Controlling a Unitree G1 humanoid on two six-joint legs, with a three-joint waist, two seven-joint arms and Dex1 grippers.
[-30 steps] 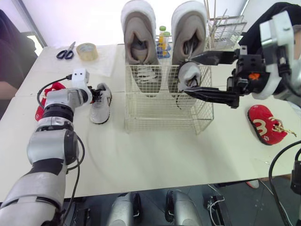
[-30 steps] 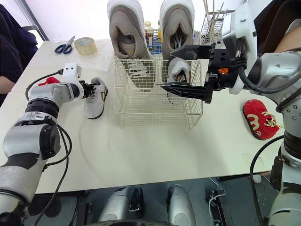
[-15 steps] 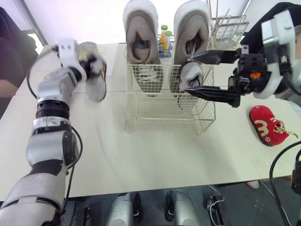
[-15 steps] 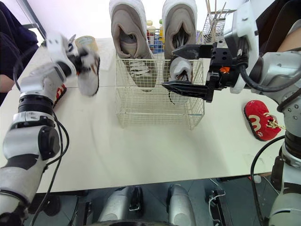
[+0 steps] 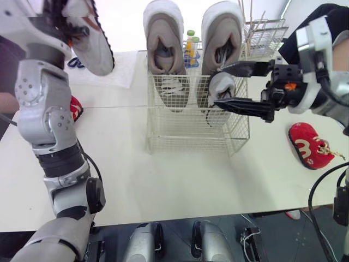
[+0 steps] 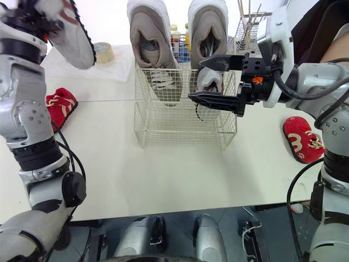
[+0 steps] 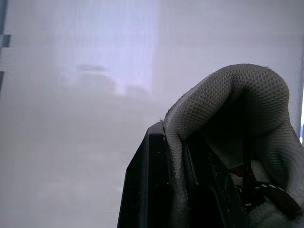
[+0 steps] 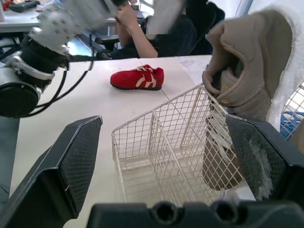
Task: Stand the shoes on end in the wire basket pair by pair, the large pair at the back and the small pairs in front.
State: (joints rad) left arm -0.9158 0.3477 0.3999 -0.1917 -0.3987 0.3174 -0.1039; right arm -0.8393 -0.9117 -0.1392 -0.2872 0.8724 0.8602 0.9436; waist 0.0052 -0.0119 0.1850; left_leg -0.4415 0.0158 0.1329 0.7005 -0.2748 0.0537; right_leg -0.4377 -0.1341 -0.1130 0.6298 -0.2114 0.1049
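Two large beige shoes (image 5: 163, 41) (image 5: 221, 33) stand on end along the back of the white wire basket (image 5: 191, 136). One small grey shoe (image 5: 221, 87) stands in the basket's front right part. My right gripper (image 5: 218, 86) is open at the basket's right side, its fingers spread on either side of that small shoe without gripping it. My left gripper (image 5: 61, 15) is raised high at the far left, shut on the other small grey shoe (image 5: 91, 41); the left wrist view shows a finger (image 7: 152, 190) against its heel (image 7: 228, 137). Red shoes lie left (image 5: 75, 106) and right (image 5: 308, 144).
A tape roll (image 6: 103, 52) lies at the table's back left. Bottles (image 5: 189, 43) stand behind the basket, and a wire rack (image 5: 264, 33) at the back right. A seated person (image 8: 142, 28) is beyond the table's left end.
My left arm has lifted the small grey shoe off the table beside the basket, up and to the left. The right gripper has stayed open at the basket.
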